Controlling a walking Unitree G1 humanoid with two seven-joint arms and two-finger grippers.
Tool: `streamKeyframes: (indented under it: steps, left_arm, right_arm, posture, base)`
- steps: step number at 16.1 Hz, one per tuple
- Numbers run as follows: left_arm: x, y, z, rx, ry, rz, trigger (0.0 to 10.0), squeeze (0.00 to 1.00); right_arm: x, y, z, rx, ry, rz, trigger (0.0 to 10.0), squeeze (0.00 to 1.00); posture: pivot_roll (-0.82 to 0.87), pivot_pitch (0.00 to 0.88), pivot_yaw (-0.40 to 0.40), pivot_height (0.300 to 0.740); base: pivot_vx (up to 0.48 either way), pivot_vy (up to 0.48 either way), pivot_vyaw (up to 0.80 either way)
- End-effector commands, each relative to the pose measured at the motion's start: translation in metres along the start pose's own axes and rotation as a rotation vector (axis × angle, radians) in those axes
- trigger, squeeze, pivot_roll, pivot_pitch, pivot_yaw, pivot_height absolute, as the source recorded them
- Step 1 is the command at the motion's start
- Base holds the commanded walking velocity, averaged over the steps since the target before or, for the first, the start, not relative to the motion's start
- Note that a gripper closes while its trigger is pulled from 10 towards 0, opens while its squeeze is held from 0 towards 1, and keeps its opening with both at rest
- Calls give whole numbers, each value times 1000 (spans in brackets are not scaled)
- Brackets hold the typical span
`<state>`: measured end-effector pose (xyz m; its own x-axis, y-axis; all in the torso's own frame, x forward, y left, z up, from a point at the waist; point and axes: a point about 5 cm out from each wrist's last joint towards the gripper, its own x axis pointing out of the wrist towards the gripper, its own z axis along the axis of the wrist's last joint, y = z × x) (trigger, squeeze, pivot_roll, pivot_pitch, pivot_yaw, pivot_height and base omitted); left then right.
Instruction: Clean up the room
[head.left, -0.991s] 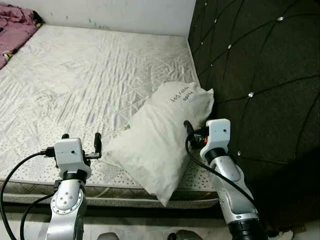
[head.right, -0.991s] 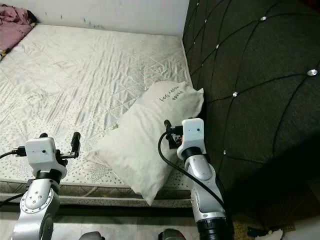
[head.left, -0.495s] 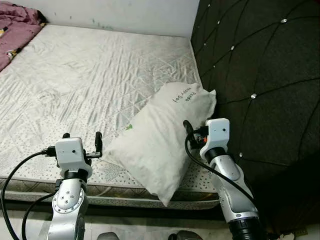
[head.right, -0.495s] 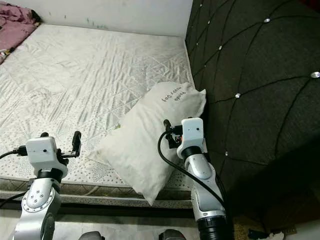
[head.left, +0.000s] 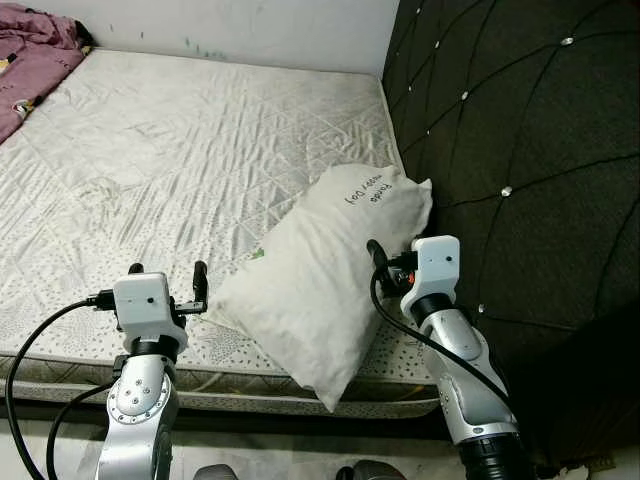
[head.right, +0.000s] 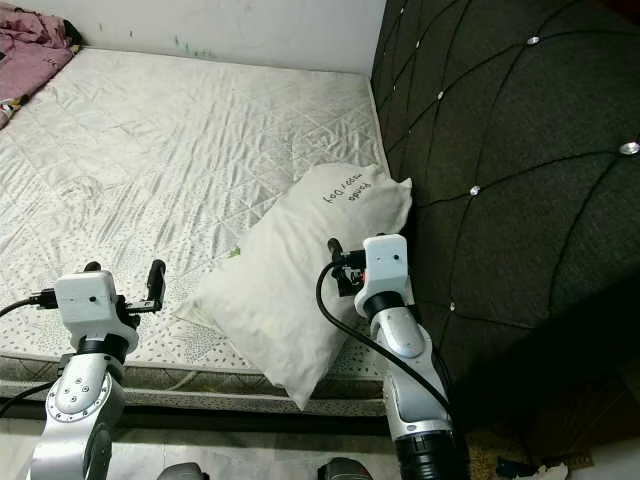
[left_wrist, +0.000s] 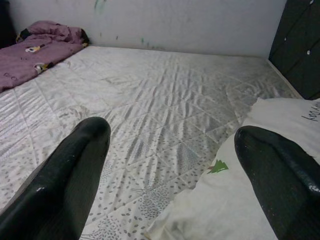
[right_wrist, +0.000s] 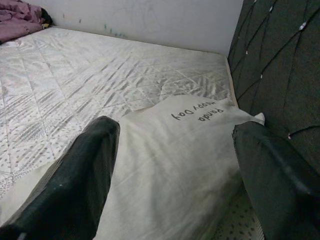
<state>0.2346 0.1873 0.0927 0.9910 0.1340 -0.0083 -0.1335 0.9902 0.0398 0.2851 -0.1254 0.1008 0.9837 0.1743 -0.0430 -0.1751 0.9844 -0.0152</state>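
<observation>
White pillow (head.left: 325, 290) lies on the bare quilted mattress (head.left: 170, 150), at the near right corner, its far end leaning against the dark tufted headboard (head.left: 510, 150). Its near corner hangs a little over the mattress edge. Handwritten dark lettering near its far end, a small green mark at its left edge.

Right gripper (right_wrist: 175, 165) sits over the pillow's right side, close to the headboard. Fingers (right_wrist: 75, 185) spread wide apart, nothing between them; the wrist view shows the pillow surface and lettering in the gap. Cannot tell if the fingers actually touch the fabric.

Left gripper (head.left: 166, 284) is held above the near edge of the mattress, just left of the pillow's left corner. Its fingers (left_wrist: 70, 175) are also wide apart and hold nothing; from the wrist view the pillow edge with the green mark lies by one finger, mattress under the other.

Pink blanket (head.left: 30, 60) is bunched at the far left corner of the mattress, against the white wall (head.left: 250, 25), well apart from the pillow and both grippers. It has small printed patches on it, too small to read.

Black cables loop from both silver arms. Mattress cover is wrinkled, with a dotted pattern along the near edge.
</observation>
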Motion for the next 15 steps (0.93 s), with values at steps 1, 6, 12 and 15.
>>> streamKeyframes:
  steps: [1, 6, 12, 15]
  left_arm:
    - [0, -2, 1, 9, 2, -14, 10000, 0]
    - [0, -2, 2, 12, 4, -13, 10000, 0]
    - [1, -6, 2, 17, 7, -23, 10000, 0]
    - [1, -8, 3, 33, 1, -30, 10000, 0]
  right_arm:
    - [-1, -1, 2, 3, -2, 0, 10000, 0]
    - [-1, 0, 2, 2, 0, 3, 10000, 0]
    - [0, -2, 4, 0, -3, 4, 10000, 0]
    - [1, -3, 4, -2, -1, 5, 10000, 0]
  posture:
    - [83, 53, -50, 740]
    - [81, 69, -53, 700]
    - [76, 73, -55, 655]
    - [75, 71, -56, 655]
  base:
    - [0, 0, 0]
    - [0, 0, 0]
    - [0, 0, 0]
    - [0, 0, 0]
